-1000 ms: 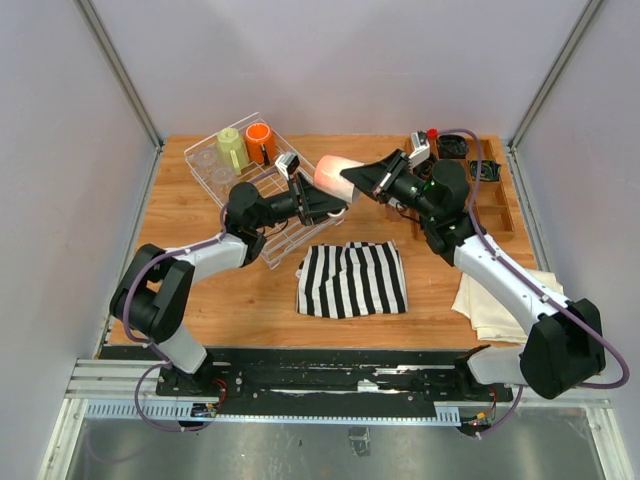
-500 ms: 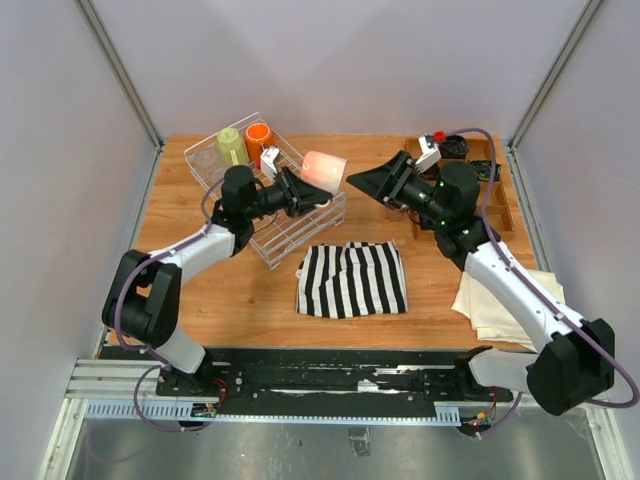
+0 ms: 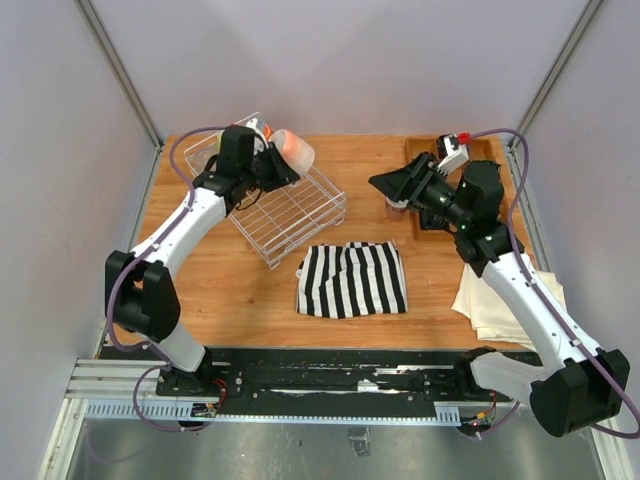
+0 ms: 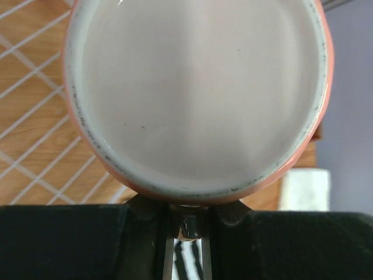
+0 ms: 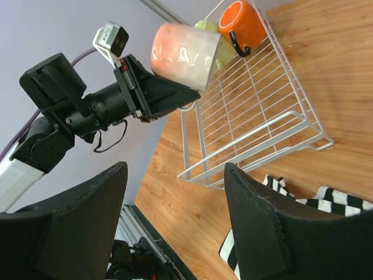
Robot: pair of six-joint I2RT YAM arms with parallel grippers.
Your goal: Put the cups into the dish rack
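My left gripper (image 3: 272, 163) is shut on the pale pink mug (image 3: 292, 150) and holds it in the air over the far part of the white wire dish rack (image 3: 300, 215). In the left wrist view the mug's pale round face (image 4: 198, 93) fills the frame above my left gripper (image 4: 187, 207). From the right wrist I see the pink mug (image 5: 183, 52), the orange mug (image 5: 242, 20) and the yellow-green mug (image 5: 211, 32) at the rack's (image 5: 256, 111) far end. My right gripper (image 3: 385, 183) (image 5: 175, 175) is open and empty, right of the rack.
A black-and-white striped cloth (image 3: 352, 278) lies in front of the rack. A beige cloth (image 3: 495, 300) lies at the right edge. A wooden compartment tray (image 3: 490, 200) stands at the back right, with a small dusty-pink thing (image 3: 397, 208) beside it, below my right gripper.
My right gripper let go of the pink mug, opened and drew back to the right. My left arm carried the mug back and left over the rack.
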